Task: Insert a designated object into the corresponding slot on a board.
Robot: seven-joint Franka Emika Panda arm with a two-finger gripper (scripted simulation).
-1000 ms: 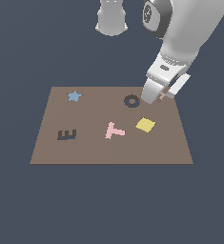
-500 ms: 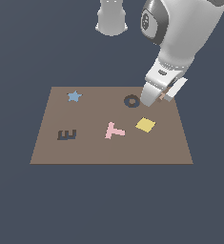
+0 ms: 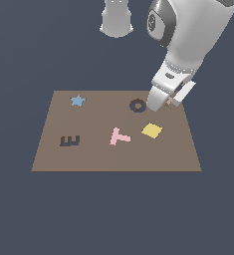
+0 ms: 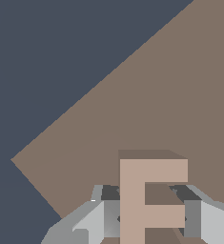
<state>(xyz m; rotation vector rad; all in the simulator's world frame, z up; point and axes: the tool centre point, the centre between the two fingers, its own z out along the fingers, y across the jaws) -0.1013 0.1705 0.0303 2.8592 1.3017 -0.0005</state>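
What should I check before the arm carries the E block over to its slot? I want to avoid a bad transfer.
1. Fingers on both sides of the E block: ok in the wrist view, where gripper brackets it.
2. Firm contact of pads on block: cannot tell.
3. E-shaped slot unoccupied: ok, the recess shows dark.
4. Block off the board: cannot tell, since in the exterior view the arm hides most of it.
5. Path obstacles: not ok. The pink T block lies between gripper and slot, so lift first.
6. Block orientation matching the slot: cannot tell.
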